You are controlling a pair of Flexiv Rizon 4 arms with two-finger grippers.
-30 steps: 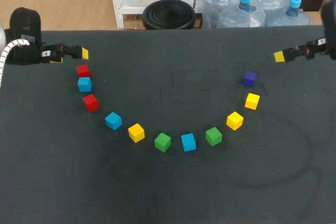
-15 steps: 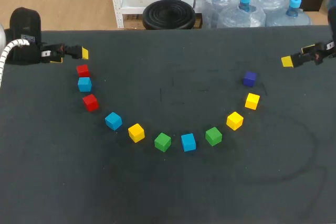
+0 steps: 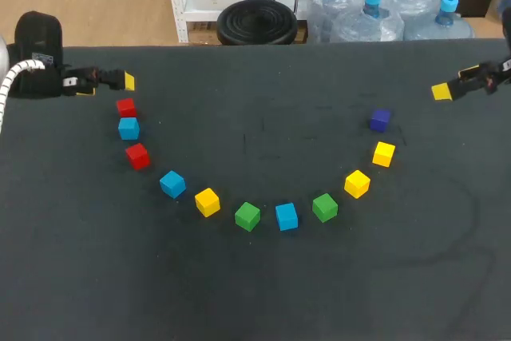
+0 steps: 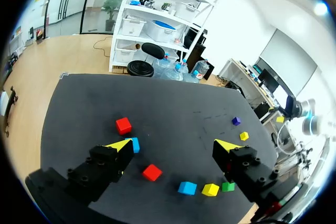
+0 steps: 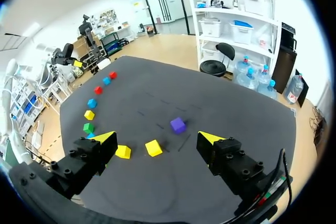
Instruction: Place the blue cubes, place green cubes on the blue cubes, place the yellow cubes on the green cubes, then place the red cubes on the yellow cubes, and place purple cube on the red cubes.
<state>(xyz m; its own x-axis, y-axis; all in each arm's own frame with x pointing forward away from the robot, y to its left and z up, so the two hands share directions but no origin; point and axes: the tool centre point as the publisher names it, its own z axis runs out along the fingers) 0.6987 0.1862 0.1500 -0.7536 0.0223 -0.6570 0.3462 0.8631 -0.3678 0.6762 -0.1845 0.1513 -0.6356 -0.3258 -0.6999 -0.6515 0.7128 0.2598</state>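
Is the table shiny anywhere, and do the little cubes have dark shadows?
Head view: the table looks matte, no glare; the purple cube casts only a small soft shadow. Right wrist view: that cube's shadow is faint too. Left wrist view: even light, no shine on the table.

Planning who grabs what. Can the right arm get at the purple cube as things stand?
Probably yes: the right hand is open and empty, the purple cube stands clear of the nearest yellow cube, and nothing lies between hand and cube.
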